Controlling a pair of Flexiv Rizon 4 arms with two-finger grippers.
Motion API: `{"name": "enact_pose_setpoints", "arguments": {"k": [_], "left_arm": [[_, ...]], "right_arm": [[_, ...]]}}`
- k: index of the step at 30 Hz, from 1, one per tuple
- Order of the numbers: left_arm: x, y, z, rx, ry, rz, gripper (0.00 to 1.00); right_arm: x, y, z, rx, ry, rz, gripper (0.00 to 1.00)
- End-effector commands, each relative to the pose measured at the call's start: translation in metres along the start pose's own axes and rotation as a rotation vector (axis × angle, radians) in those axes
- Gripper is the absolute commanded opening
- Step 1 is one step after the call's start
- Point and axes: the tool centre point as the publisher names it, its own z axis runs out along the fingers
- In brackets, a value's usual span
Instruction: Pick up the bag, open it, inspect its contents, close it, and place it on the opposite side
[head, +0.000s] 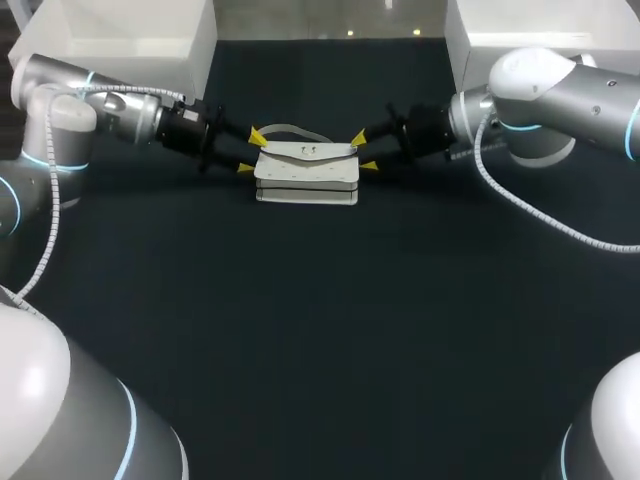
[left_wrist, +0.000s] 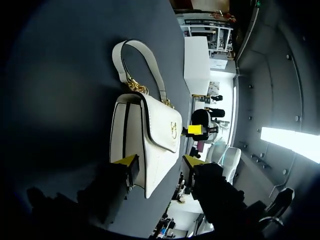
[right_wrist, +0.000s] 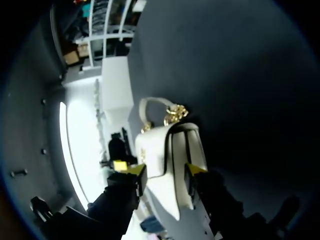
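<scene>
flanking the bag (head: 306, 175) at both ends, probably for a level lift; left jaws closing, right jaws can't tell.

Dark table (head: 320, 330); white bag (head: 306, 175) flat on its back, far middle.

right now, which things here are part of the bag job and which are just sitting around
Part of the job:
white bag
left gripper, at one end of the bag
right gripper, at the other end

Just there:
white box at one far corner of the table
second white box at the other far corner
</scene>
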Motion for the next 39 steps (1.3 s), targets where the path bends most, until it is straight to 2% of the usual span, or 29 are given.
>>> {"name": "enact_pose_setpoints", "arguments": {"k": [1, 12, 23, 25, 26, 27, 28, 31, 32, 35, 36, 38, 39], "left_arm": [[-0.004, -0.008, 0.008, -0.035, 0.031, -0.004, 0.53], [-0.007, -0.012, 0.017, -0.032, 0.027, -0.018, 0.46], [-0.016, -0.015, 0.023, -0.023, 0.007, -0.036, 0.44], [-0.016, -0.016, 0.023, -0.021, 0.006, -0.037, 0.4], [-0.017, -0.016, 0.023, -0.02, 0.005, -0.038, 0.36], [-0.017, -0.016, 0.023, -0.019, 0.005, -0.04, 0.3], [-0.018, -0.016, 0.023, -0.017, 0.005, -0.041, 0.24], [-0.019, -0.016, 0.022, -0.012, 0.006, -0.044, 0.02], [-0.019, -0.016, 0.022, -0.01, 0.007, -0.045, 0.0], [-0.019, -0.015, 0.02, -0.006, 0.006, -0.046, 0.0], [-0.019, -0.014, 0.02, -0.005, 0.006, -0.046, 0.11], [-0.019, -0.014, 0.019, -0.003, 0.005, -0.045, 0.44], [-0.019, -0.014, 0.019, -0.002, 0.006, -0.045, 0.5]], "right_arm": [[-0.001, 0.005, 0.002, 0.061, 0.013, -0.005, 0.46], [0.0, 0.004, 0.006, 0.098, 0.036, -0.011, 0.41], [-0.002, 0.003, 0.014, 0.131, 0.021, -0.024, 0.38], [-0.004, 0.003, 0.015, 0.133, 0.012, -0.022, 0.33], [-0.005, 0.003, 0.016, 0.135, 0.011, -0.019, 0.25], [-0.005, 0.003, 0.016, 0.136, 0.01, -0.018, 0.17], [-0.006, 0.003, 0.016, 0.137, 0.01, -0.018, 0.0], [-0.008, 0.002, 0.017, 0.138, 0.01, -0.017, 0.0], [-0.009, 0.002, 0.017, 0.138, 0.011, -0.015, 0.0], [-0.01, 0.001, 0.016, 0.137, 0.015, -0.014, 0.0], [-0.01, 0.001, 0.016, 0.137, 0.018, -0.016, 0.0], [-0.009, 0.0, 0.014, 0.133, 0.024, -0.019, 0.0], [-0.008, 0.0, 0.014, 0.132, 0.026, -0.022, 0.01]]}}
